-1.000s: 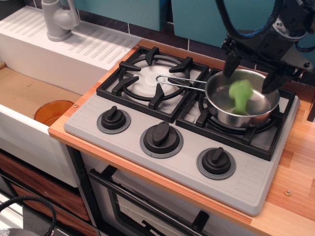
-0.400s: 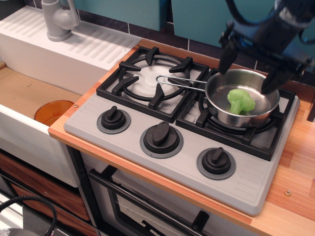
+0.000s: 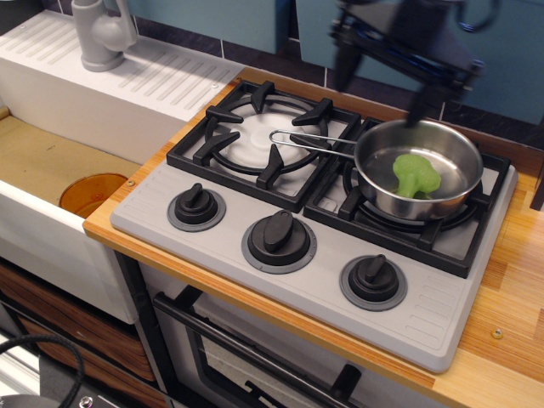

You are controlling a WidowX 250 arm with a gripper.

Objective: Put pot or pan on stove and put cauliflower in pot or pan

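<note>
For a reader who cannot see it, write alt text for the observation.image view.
A green cauliflower lies inside a steel pot on the right burner of a grey stove. The open gripper hovers above, empty and blurred. A sink sits left.

- White sink basin [image 3: 51, 161] left, orange drain disc [image 3: 92, 193] inside
- Grey tap [image 3: 102, 32] on ribbed drainboard [image 3: 161, 81]
- Wooden countertop [image 3: 510, 323]
- Oven door [image 3: 255, 357] below

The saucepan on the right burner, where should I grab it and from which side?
Grip the saucepan by its thin wire loop handle, which sticks out to the left over the left burner grate. Come down from above with jaws across the loop; it lies roughly level and clear of the green floret inside. The gripper is open above.
</note>
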